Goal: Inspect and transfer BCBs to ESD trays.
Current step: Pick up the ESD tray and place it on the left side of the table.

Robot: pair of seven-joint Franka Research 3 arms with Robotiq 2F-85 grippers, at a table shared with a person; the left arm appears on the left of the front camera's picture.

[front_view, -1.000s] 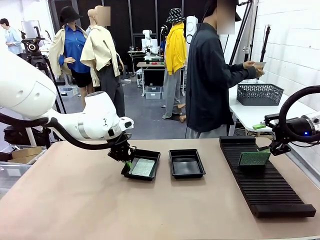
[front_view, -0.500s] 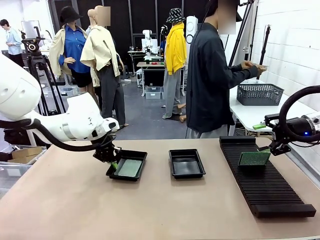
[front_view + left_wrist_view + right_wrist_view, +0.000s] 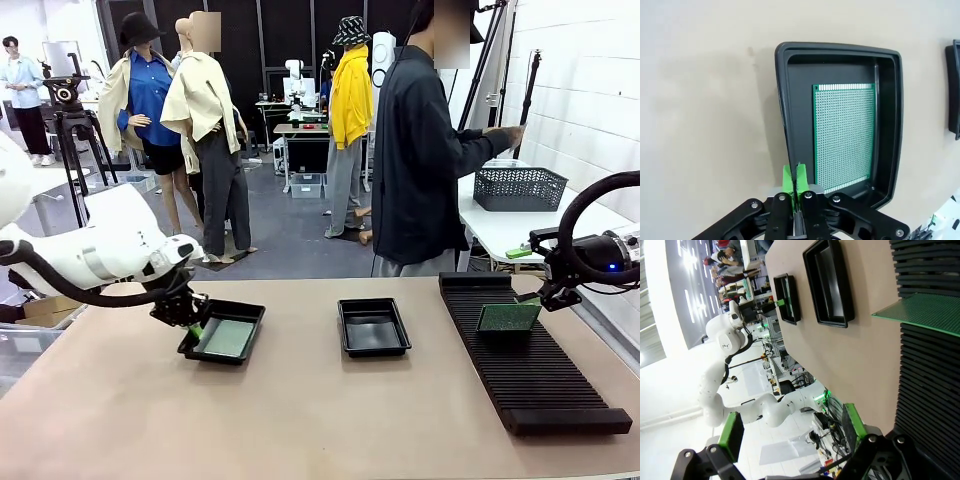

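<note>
Second ESD tray [image 3: 954,90] cut by edge, person's hand [image 3: 508,133] too small, possibly empty

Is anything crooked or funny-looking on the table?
Yes. The left tray sits slightly turned compared with the straight middle tray, with the left gripper pinching its rim. Its green board lies flat inside.

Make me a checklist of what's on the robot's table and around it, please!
Surface: tan table, flat.
Job's things: left tray holds one green board; middle tray empty; second board sits in the black slotted rack.
Clutter: nothing seen.
Grippers: left gripper shut on the left tray's rim; right gripper open, near the rack.
Cables: black hose loops over the right arm.
Surroundings: person at the far side; grey mesh basket on a side table.
</note>
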